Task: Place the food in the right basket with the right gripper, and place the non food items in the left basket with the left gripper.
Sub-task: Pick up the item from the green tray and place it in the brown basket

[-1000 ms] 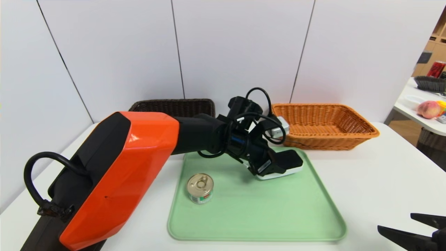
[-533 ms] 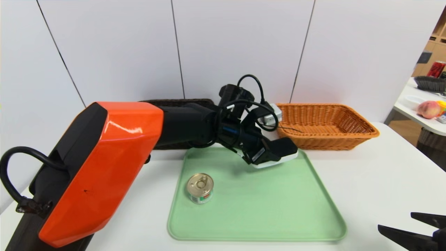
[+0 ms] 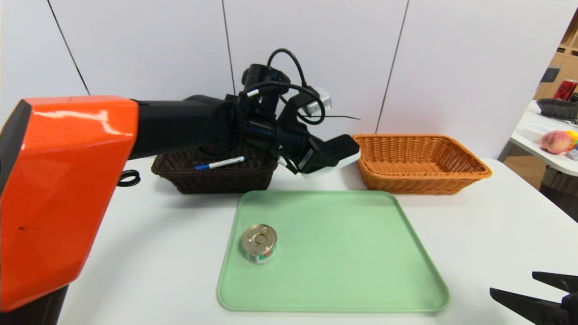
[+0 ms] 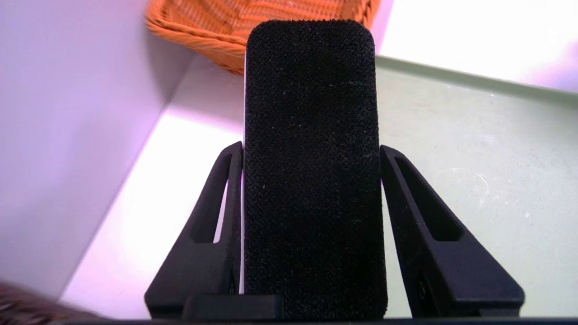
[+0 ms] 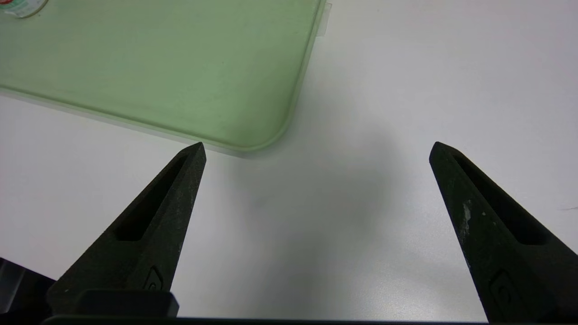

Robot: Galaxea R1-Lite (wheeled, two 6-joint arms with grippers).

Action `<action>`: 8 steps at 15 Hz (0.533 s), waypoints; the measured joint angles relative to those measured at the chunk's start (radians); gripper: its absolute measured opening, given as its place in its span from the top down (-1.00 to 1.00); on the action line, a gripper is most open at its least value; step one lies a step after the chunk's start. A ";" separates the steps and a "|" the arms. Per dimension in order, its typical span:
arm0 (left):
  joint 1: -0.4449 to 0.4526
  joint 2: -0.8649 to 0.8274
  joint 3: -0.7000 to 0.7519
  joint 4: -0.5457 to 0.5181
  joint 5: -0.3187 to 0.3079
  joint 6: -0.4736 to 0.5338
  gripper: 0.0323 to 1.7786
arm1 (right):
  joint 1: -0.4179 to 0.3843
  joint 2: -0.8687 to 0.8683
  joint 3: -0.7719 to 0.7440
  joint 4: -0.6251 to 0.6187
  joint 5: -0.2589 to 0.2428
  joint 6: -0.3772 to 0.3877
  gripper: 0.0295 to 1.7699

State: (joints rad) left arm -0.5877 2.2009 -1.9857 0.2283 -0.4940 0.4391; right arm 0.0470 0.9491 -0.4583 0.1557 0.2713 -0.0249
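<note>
Black felt: the eraser (image 3: 332,155) is clamped by its long sides in the left pincer (image 4: 311,180).
Change: a second ago that pincer was low over the tray (image 3: 334,253); now it is raised clear of it, between the two baskets.
Meaning: lift done, I judge; the carry to the brown basket (image 3: 216,174), beside this pincer, remains.
Marker (image 3: 220,163): already lying in that basket.
Can (image 3: 259,243): on the tray, below the left pincer, well apart from the right pincer (image 5: 316,153).
Right pincer: spread wide, empty, parked over the worktop (image 3: 496,225) beside the tray's corner.
Orange basket (image 3: 420,163): empty.
Count: two baskets, one tray, one can, one marker, one eraser.
</note>
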 joint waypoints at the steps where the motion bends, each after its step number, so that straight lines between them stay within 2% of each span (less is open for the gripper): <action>1: 0.019 -0.020 0.000 0.001 0.000 0.000 -0.03 | 0.000 0.000 -0.001 -0.001 0.000 0.000 -0.93; 8: 0.187 -0.124 0.007 0.051 -0.001 0.011 -0.03 | 0.000 -0.001 -0.002 -0.001 0.000 0.000 -0.93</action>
State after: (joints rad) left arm -0.4002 2.0764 -1.9785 0.2798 -0.4955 0.4498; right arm 0.0470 0.9485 -0.4602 0.1549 0.2713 -0.0253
